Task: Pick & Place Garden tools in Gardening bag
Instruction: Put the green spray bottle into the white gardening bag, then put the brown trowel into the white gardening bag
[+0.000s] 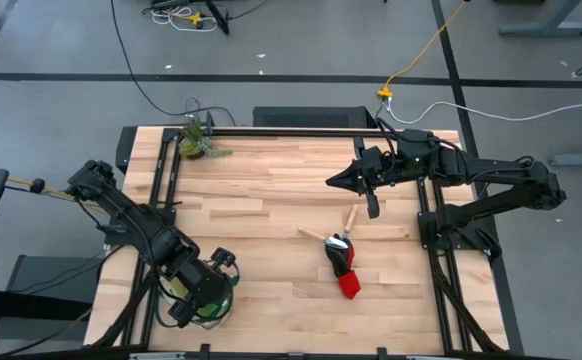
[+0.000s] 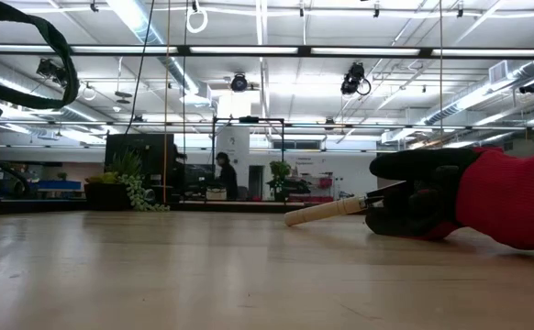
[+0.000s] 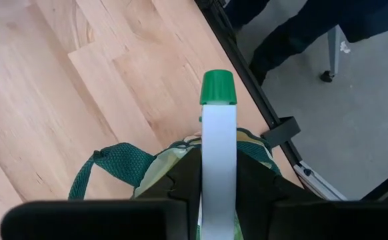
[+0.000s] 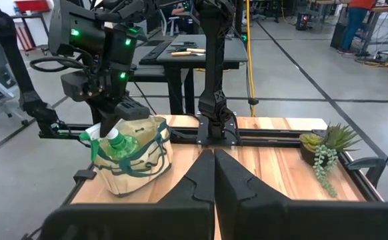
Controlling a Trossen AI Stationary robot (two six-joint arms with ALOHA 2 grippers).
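My left gripper [image 3: 219,175] hangs over the gardening bag [image 4: 133,167], a floppy beige bag with green trim at the table's near left corner. It is shut on a translucent green bottle [image 4: 117,144] with a white part. The bottle's body sits in the bag's open mouth. A black-and-red glove bundle [image 1: 344,268] lies on the table right of centre, with slim wooden-handled tools [image 1: 323,236] beside it. My right gripper [image 1: 336,181] hovers shut above the table's far right part, holding nothing. My left gripper pinches the bottle's white part [image 3: 219,143] between its two fingers [image 3: 181,183], which lie along it. Its green-capped tip [image 3: 218,87] sticks out past the fingertips. The fingers slant down from above. The green body hangs tilted in the bag's mouth; whether it rests on the bag I cannot tell.
A small green potted plant [image 1: 197,141] stands at the table's far left corner. Black frame rails [image 1: 166,170] run along the table's left, right and far edges. Bare wood lies between the bag and the glove bundle.
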